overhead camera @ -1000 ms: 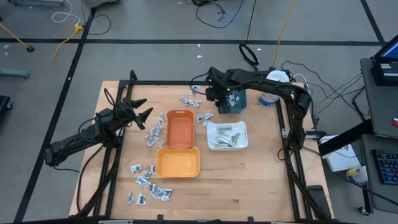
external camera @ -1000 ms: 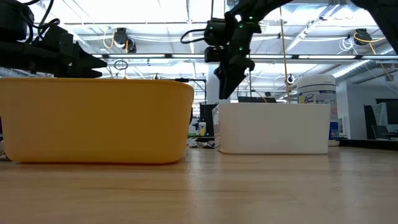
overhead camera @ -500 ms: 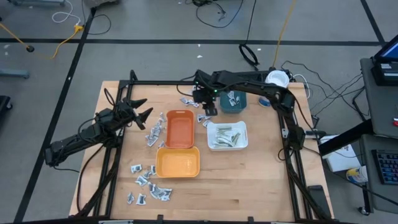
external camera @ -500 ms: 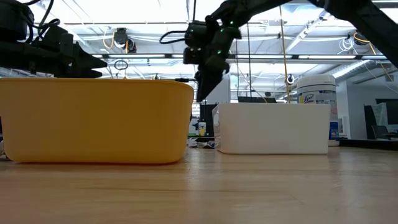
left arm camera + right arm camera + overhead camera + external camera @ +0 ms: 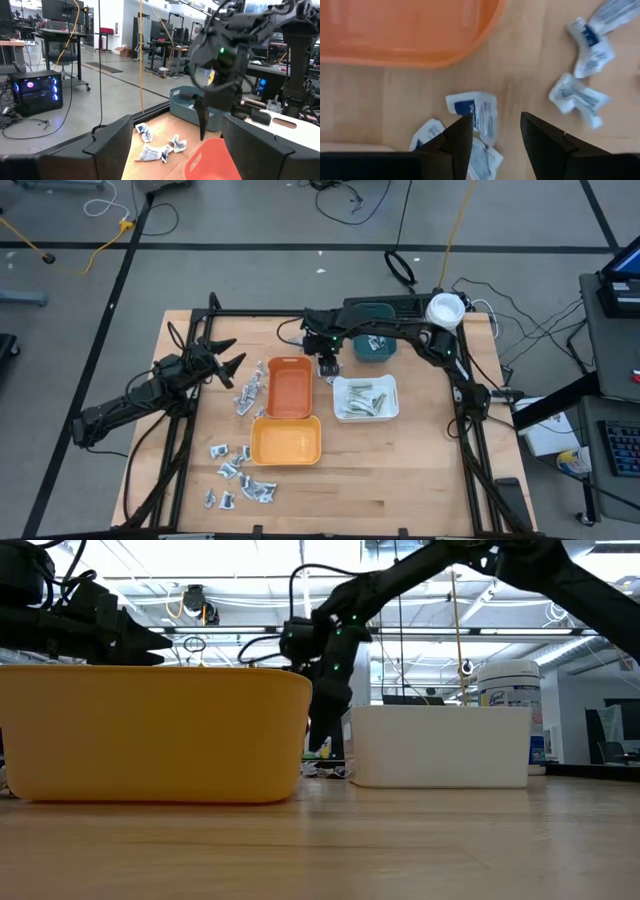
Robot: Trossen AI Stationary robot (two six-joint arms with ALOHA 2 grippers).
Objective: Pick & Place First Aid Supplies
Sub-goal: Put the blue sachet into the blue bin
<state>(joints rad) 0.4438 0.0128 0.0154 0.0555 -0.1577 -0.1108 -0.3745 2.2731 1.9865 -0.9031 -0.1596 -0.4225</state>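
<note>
Tabletop unchanged, but the right claw, part open and empty, has swung over sachets beside the orange tray.

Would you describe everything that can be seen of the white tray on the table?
The white tray is a small, roughly rectangular plastic bin with rounded corners and smooth upright walls. It sits flat and upright on the wooden table, right of the orange tray and apart from it. Inside lie several slim pale green-white strips, loosely piled. In the low view its side wall looks plain and opaque. The right gripper hovers near its far left corner without touching it.
</note>
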